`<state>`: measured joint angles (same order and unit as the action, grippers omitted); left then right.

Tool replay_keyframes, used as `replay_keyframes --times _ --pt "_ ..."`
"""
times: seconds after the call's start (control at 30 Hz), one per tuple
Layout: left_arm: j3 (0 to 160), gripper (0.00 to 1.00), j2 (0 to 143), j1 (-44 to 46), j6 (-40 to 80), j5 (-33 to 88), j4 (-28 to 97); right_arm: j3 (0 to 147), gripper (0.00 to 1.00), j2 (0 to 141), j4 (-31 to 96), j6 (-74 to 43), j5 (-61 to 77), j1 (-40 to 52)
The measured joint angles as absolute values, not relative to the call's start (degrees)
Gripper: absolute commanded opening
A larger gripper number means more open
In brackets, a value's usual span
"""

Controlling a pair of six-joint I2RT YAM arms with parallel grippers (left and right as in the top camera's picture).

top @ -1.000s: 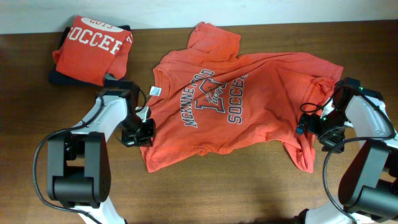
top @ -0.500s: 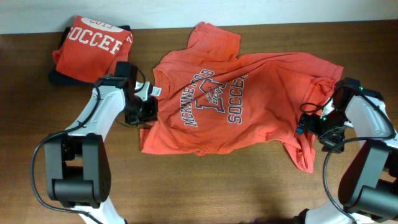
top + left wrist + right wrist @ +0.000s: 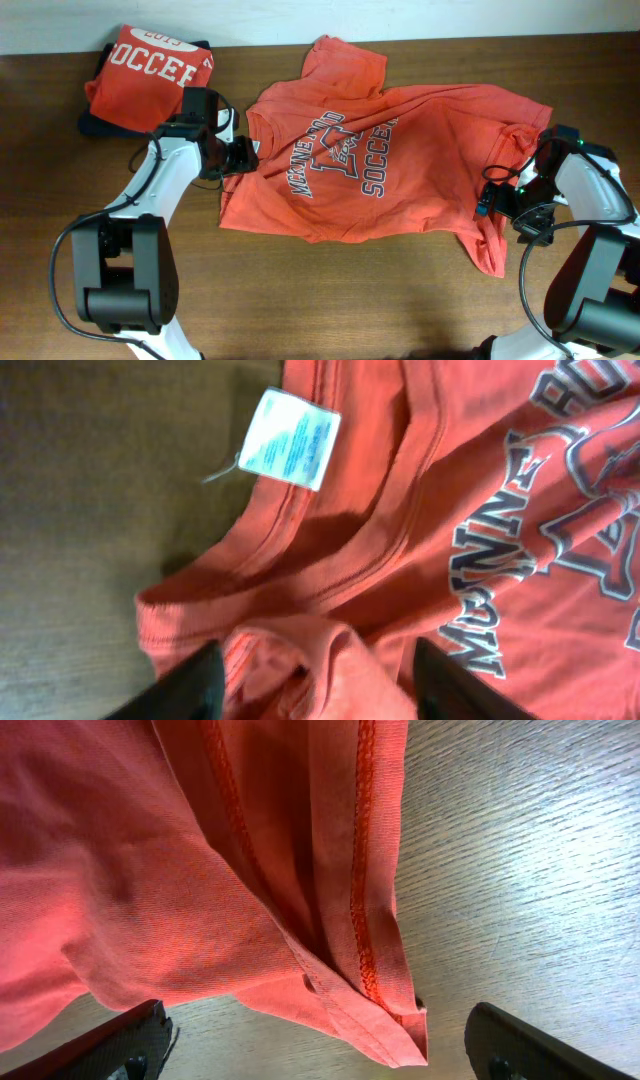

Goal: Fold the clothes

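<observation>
The wooden worktop carries one orange shirt spread face up across its middle, wrinkled, lower edge doubled under. A folded shirt lies at the far left corner. The right hand is spread wide over the shirt's right hem, gripping nothing. The left hand stands parted at the collar, with loose cloth between its fingers, near the white tag.

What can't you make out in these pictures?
Neck tag print: left wrist view, too small and blurred.
Dark item under the folded shirt: overhead, mostly covered by it.
Right gripper: right wrist view, fingers cut off by the bottom edge.
Left gripper: overhead, too small and dark to show its opening.
</observation>
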<state>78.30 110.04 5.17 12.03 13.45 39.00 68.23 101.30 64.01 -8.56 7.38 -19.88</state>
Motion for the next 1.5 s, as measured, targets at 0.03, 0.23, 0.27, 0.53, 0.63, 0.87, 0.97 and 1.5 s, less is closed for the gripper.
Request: replay_keyframes --times 0.03,0.23,0.27,0.53,0.63,0.87,0.97,1.5 --pt "78.5 0.62 110.04 5.17 11.81 13.43 39.83 68.23 0.99 101.3 64.01 -8.54 7.38 -19.88" --pt "81.03 0.56 109.08 4.84 11.64 7.75 49.98 68.23 0.98 101.3 63.99 -8.54 7.38 -19.88" --pt "81.17 0.57 108.6 4.62 11.75 6.96 50.87 68.23 0.99 101.3 64.01 -8.56 7.38 -19.88" --pt "81.01 0.53 106.26 0.97 15.4 3.53 56.14 68.23 0.99 101.3 63.99 -8.56 7.38 -19.88" --pt "79.02 0.47 106.26 0.95 16.05 3.22 54.26 68.23 0.99 101.3 64.01 -8.54 7.38 -19.88" --pt "73.38 0.36 106.26 1.04 16.93 2.9 48.75 68.23 0.99 101.3 64.01 -8.54 7.38 -19.88" --pt "71.64 0.37 106.26 1.04 16.95 2.92 46.68 68.23 0.99 101.3 64.01 -8.54 7.38 -19.88" --pt "63.13 0.48 106.26 1.04 16.99 2.92 35.81 68.23 0.99 101.3 64.01 -8.56 7.38 -19.88"
